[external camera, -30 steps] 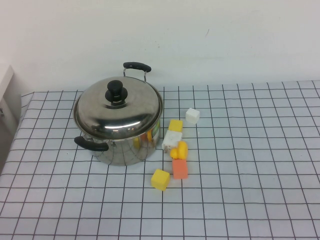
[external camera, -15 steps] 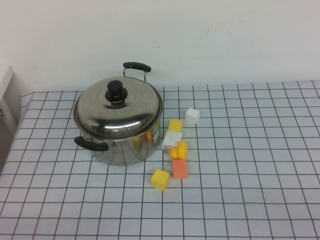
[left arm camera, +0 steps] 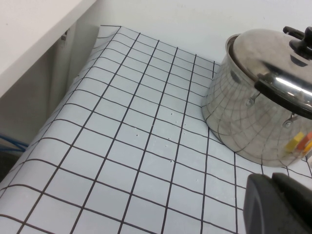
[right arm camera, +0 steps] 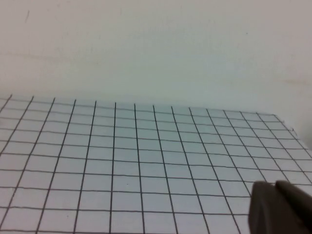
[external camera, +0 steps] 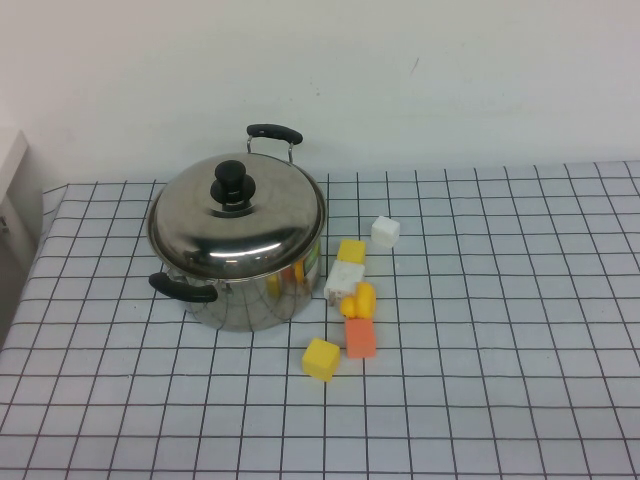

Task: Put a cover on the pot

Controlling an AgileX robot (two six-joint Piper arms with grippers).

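Beside left jaws [left arm camera: 278, 204], lidded pot [left arm camera: 253, 107], right jaws [right arm camera: 280, 207] shut

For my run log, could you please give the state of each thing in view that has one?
pot: upright on the table, covered.
lid: seated on the pot, knob up.
left gripper: raised above the table, short of the pot, touching nothing.
right gripper: over bare checked cloth, away from everything.

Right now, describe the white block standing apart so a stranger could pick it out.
Start at the pot, lid on, table's left half. To its right lies a cluster of small blocks. The white block sits alone at the far end, detached, plain white. Neither gripper shows overhead.
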